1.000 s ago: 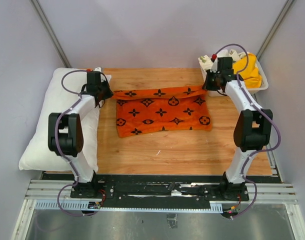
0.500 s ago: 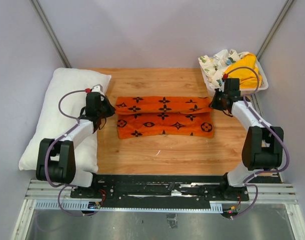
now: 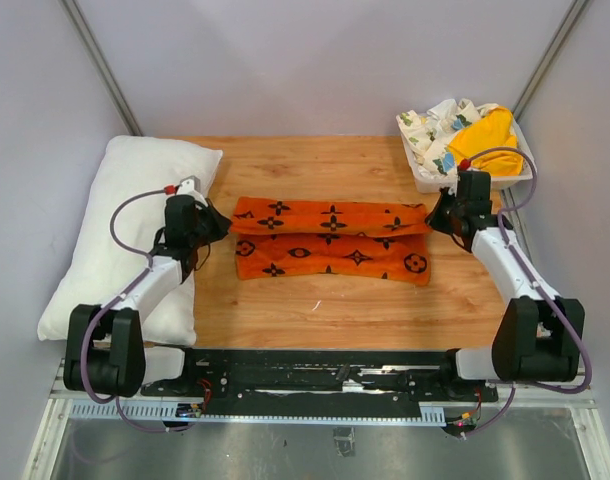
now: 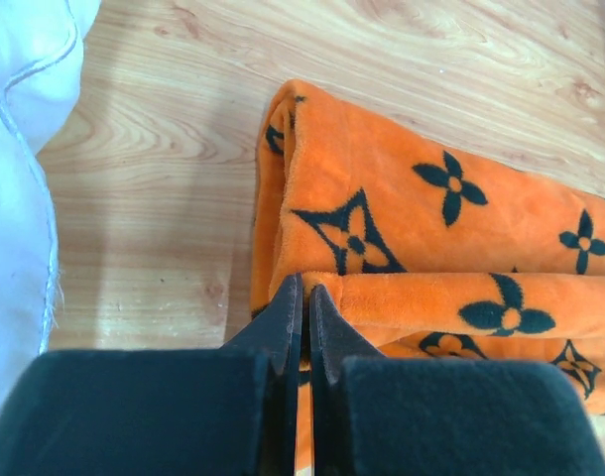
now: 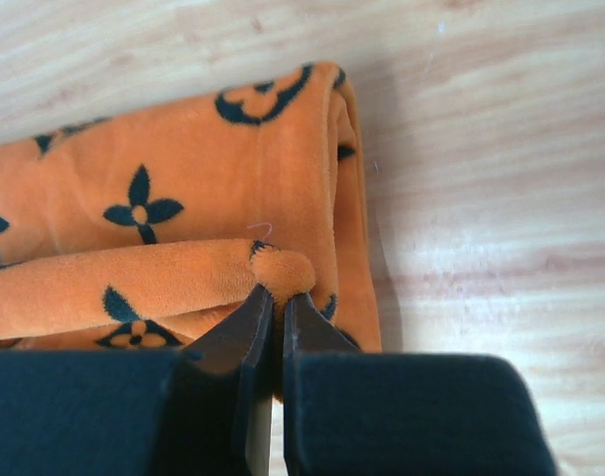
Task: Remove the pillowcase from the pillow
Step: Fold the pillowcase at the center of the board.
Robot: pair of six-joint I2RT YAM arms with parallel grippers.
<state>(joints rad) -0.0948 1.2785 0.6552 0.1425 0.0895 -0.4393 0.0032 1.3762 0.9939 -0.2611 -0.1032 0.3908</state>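
The orange pillowcase (image 3: pixel 330 240) with black flower motifs lies on the wooden table as a long strip folded lengthwise. It is off the white pillow (image 3: pixel 115 230), which lies along the table's left edge. My left gripper (image 3: pixel 225 228) is shut on the strip's left end, pinching the top fold's corner (image 4: pixel 304 288). At the strip's right end my right gripper (image 3: pixel 432 222) is shut on the top fold's bunched corner (image 5: pixel 276 293). The left wrist view shows the pillowcase (image 4: pixel 431 228) and the pillow's seam (image 4: pixel 10 149). In the right wrist view the pillowcase (image 5: pixel 183 198) fills the left half.
A white tray (image 3: pixel 485 180) at the back right holds a white floral-print cloth (image 3: pixel 435 125) and a plain yellow-orange cloth (image 3: pixel 485 135). Bare wood (image 3: pixel 325 300) shows between the pillowcase and the arm bases.
Both grippers have come toward the near edge, carrying the pillowcase's far corners with them. The pillowcase has folded over itself into a narrower strip.
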